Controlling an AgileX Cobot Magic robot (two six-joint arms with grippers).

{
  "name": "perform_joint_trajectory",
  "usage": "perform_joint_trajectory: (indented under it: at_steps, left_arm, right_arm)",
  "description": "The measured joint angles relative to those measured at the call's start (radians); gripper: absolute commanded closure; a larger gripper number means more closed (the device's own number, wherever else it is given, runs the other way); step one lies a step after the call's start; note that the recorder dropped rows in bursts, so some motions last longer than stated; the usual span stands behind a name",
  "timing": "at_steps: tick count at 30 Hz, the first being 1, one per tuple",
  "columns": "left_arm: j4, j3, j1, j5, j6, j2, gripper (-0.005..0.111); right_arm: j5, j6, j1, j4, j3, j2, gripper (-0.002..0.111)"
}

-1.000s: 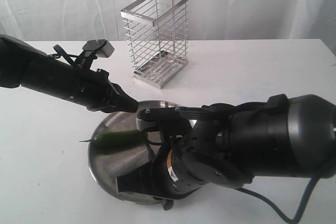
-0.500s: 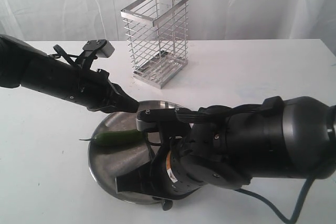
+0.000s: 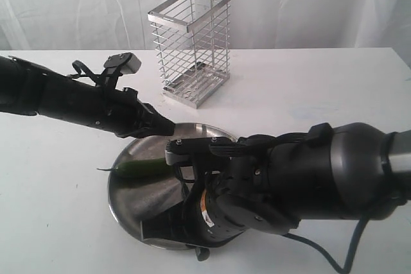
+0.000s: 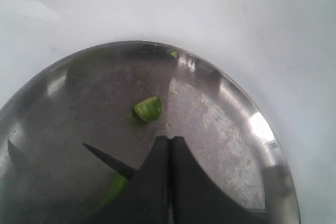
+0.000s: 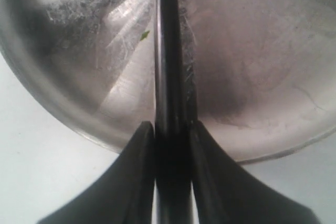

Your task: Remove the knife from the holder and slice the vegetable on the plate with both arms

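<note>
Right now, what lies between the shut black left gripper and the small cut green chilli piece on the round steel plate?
Nothing: the left wrist view shows only bare plate between the left gripper and the chilli piece.

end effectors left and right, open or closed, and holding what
Left end effector: closed, gripping nothing visible.
Right end effector: closed on the knife.

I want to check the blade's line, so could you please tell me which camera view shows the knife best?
The right wrist view: the knife runs from the right pincer to its tip over the plate. The left wrist view catches only its pointed tip; in the exterior view the right arm hides it.
</note>
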Motion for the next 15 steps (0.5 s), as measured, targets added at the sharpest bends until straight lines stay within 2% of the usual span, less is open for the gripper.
perform_joint_trajectory:
  at_steps: [15]
  left_arm:
    - [-0.122,0.000,-0.001,0.013,0.092,0.057,0.107]
  right_arm:
    - [-0.002,0.000,0.000,0.000,0.000,0.000,0.108]
